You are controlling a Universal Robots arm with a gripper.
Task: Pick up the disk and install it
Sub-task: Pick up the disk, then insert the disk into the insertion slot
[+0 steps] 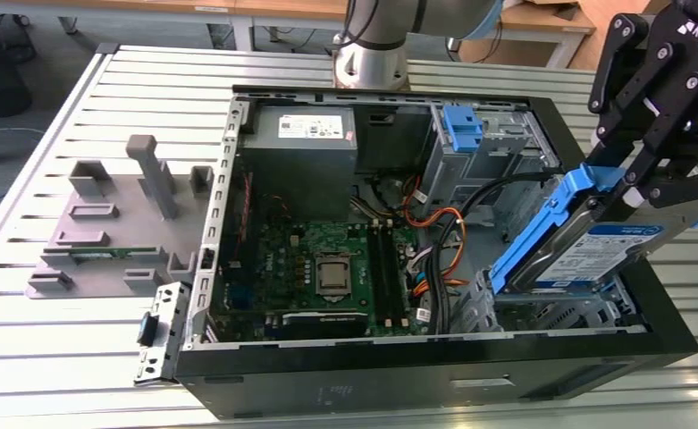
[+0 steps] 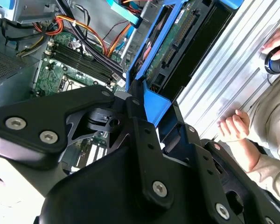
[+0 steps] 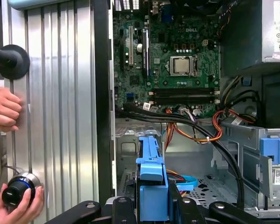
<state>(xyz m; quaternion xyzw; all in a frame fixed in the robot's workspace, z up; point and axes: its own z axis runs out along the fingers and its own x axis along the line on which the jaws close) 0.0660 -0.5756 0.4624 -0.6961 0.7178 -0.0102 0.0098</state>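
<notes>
The disk [image 1: 590,253], silver with a white-and-blue label and blue side rails, hangs tilted over the drive cage [image 1: 563,313] at the front corner of the open computer case [image 1: 444,362], on the exterior view's right. My black gripper [image 1: 637,189] is opening on its upper end, a finger on each side. In the second wrist view the disk [image 2: 179,42] shows its underside and connector, with the gripper [image 2: 142,105] on the blue rail. The first wrist view looks along the blue rail of the disk [image 3: 151,179] between the fingers of the gripper [image 3: 151,207].
The case holds a green motherboard [image 1: 324,259], a grey power-supply box [image 1: 306,134], bundled cables [image 1: 438,232] and an upright blue latch [image 1: 462,125]. A grey fixture [image 1: 110,223] lies on the slatted table. A person's hands [image 3: 4,107] rest beside the case, one on a knob [image 3: 18,191].
</notes>
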